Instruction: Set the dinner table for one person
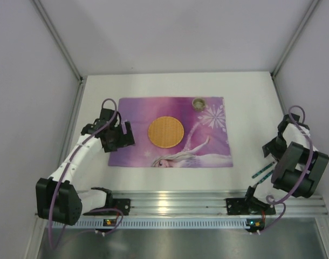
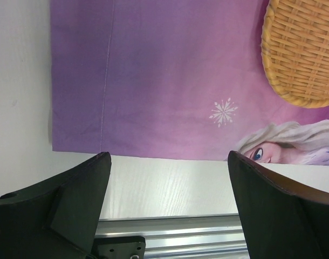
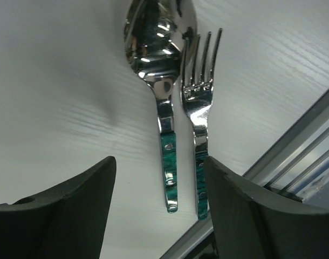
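The white worktop [image 1: 251, 97], serving as the dinner table, fills the middle of the overhead view, with its ribbed aluminium rail [image 1: 175, 202] along the lower edge. A purple snowflake placemat [image 1: 132, 116] lies centred on it, squared to the rail. It carries a round wicker plate [image 1: 166, 131] at its middle and a small round vessel [image 1: 199, 102], too small to identify, at its upper edge. The base of the setting is laid, but no cutlery is on it. A teal-handled spoon [image 3: 160, 32] and fork [image 3: 199, 91] lie side by side on bare worktop at the right of the overhead view, well apart from the placemat, handle ends close to the rail. The right gripper [image 3: 158, 164] hangs above those handles, jaws partly spread and empty, the handle ends showing between its fingers; in my judgement it is lining up a pick. The left gripper [image 2: 169, 162] hovers over the placemat's lower left corner, jaws spread wide, holding nothing, seemingly placed to stay clear or to steady the cloth.
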`<act>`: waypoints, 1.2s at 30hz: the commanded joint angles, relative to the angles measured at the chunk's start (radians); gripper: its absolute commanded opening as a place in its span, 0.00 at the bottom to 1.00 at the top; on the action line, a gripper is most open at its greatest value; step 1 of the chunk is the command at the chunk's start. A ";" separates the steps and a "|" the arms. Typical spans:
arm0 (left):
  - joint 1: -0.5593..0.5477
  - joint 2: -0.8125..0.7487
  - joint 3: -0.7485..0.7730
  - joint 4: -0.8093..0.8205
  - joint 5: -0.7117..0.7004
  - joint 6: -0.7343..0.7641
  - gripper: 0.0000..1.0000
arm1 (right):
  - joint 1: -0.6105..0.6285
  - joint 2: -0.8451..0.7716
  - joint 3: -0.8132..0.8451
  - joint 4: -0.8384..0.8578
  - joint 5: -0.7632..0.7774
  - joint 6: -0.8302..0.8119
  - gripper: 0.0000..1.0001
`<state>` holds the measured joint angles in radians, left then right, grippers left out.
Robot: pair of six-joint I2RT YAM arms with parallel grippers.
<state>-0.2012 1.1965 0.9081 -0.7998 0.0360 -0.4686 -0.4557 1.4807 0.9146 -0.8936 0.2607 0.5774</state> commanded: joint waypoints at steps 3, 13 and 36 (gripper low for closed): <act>-0.038 -0.015 0.014 0.002 -0.021 0.002 0.95 | -0.057 -0.046 -0.055 0.071 -0.003 -0.019 0.64; -0.083 -0.043 0.015 -0.006 -0.059 -0.007 0.96 | -0.084 0.055 -0.082 0.189 -0.047 -0.033 0.56; -0.124 -0.034 0.017 -0.015 -0.104 -0.024 0.96 | -0.047 0.197 -0.083 0.305 -0.118 -0.037 0.30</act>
<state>-0.3191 1.1675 0.9081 -0.8124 -0.0471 -0.4816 -0.5247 1.5929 0.8936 -0.7124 0.1909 0.5156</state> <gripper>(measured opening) 0.959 0.300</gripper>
